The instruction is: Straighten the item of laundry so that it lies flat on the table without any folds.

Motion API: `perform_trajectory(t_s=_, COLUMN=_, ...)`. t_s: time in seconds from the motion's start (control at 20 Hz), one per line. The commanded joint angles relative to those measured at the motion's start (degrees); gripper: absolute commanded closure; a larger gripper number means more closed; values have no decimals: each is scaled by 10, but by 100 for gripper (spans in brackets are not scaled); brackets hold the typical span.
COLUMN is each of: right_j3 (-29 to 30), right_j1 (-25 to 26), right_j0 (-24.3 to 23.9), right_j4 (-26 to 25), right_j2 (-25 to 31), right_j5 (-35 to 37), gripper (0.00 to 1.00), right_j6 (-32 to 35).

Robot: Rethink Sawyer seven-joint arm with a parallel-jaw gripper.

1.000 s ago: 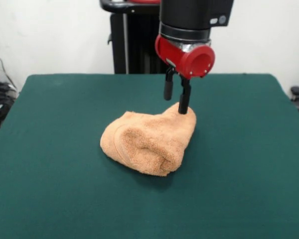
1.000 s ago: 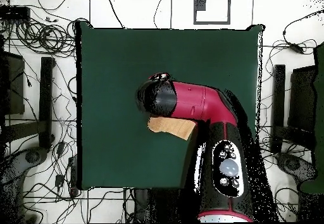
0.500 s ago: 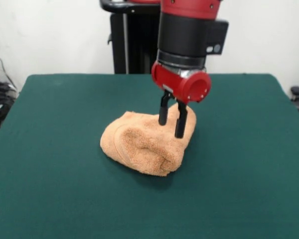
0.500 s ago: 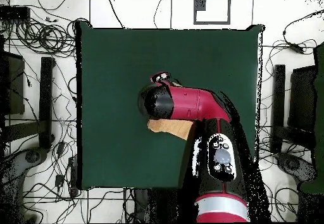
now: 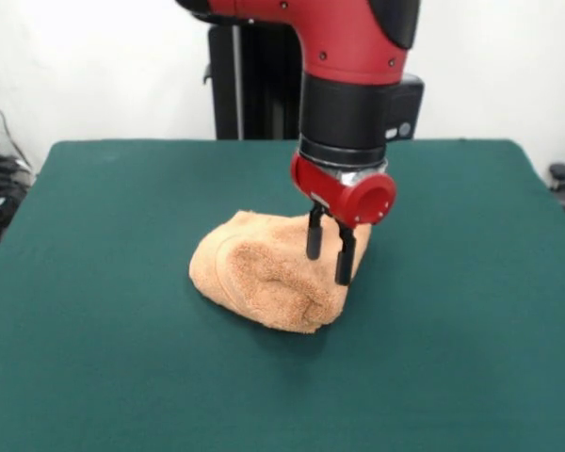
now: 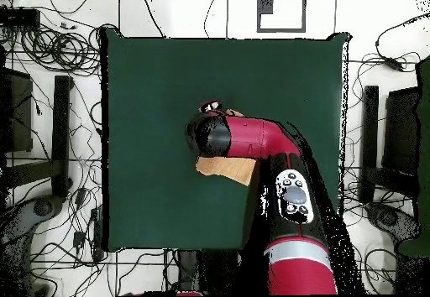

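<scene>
The item of laundry (image 5: 268, 268), a peach terry towel, lies bunched in a rolled lump near the middle of the green table (image 5: 104, 311). My gripper (image 5: 328, 257) stands open over the towel's right side, its two black fingers (image 5: 314, 235) spread with cloth behind them. The right fingertip reaches down near the lump's right edge. In the overhead view the arm covers most of the towel (image 6: 228, 169); only a strip shows below the wrist, and the gripper itself is hidden there.
The arm's red and black wrist (image 5: 350, 122) hangs above the towel. Green felt stretches wide on all sides of the lump. Cables and stands (image 6: 50, 143) surround the table (image 6: 143, 84) in the overhead view.
The gripper has come straight down over the towel's right side, fingers still spread. The towel's shape has not changed.
</scene>
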Motion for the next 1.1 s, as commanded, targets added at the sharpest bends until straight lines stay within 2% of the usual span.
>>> perform_trajectory(t_s=0.05, right_j3=0, right_j1=21, right_j0=-5, right_j4=-39, right_j2=90, right_j5=59, gripper=0, right_j6=-119)
perform_trajectory(t_s=0.5, right_j3=-3, right_j1=16, right_j0=7, right_j4=-59, right_j2=80, right_j5=65, gripper=0, right_j6=-96)
perform_trajectory(t_s=1.1, right_j3=-17, right_j1=18, right_j0=1, right_j4=-84, right_j2=91, right_j5=100, gripper=0, right_j6=-118)
